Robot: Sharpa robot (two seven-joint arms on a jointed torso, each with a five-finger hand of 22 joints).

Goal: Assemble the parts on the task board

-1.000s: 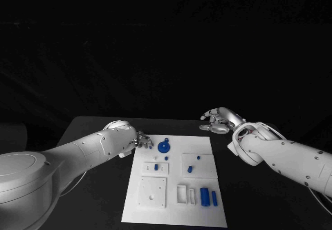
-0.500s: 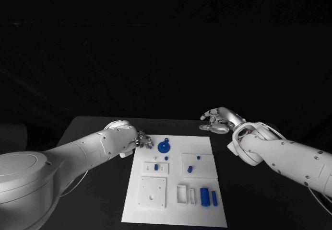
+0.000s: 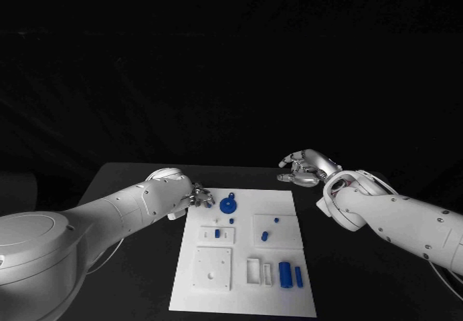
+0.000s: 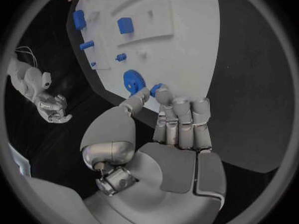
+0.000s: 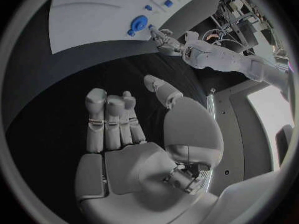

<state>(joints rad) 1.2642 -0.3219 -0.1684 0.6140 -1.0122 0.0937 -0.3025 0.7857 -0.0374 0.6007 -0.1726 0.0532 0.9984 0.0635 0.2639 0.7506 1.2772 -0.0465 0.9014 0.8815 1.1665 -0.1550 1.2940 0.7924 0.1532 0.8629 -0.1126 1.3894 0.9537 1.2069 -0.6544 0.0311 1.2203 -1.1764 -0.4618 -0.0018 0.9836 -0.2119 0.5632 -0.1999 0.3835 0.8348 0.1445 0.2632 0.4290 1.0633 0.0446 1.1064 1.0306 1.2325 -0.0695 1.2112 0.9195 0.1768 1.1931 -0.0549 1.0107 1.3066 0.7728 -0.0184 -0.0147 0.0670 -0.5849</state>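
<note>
The white task board (image 3: pixel 241 281) lies in the middle of the black table. My left hand (image 3: pixel 198 196) hovers at its far left corner. In the left wrist view, this hand (image 4: pixel 168 134) holds its thumb and fingertips open around a small blue part (image 4: pixel 156 88), right beside the round blue disc (image 4: pixel 132 80). The disc (image 3: pixel 229 204) lies flat on the board's far end. My right hand (image 3: pixel 304 168) hangs above the table beyond the board's far right corner, fingers loosely apart with nothing in them (image 5: pixel 137 144).
Other blue parts are on the board: a block (image 3: pixel 217 233) in a raised tile, a block (image 3: pixel 264 235) and a peg (image 3: pixel 276 219) on another tile, and two cylinders (image 3: pixel 286 274) near the front right. Bare black table surrounds the board.
</note>
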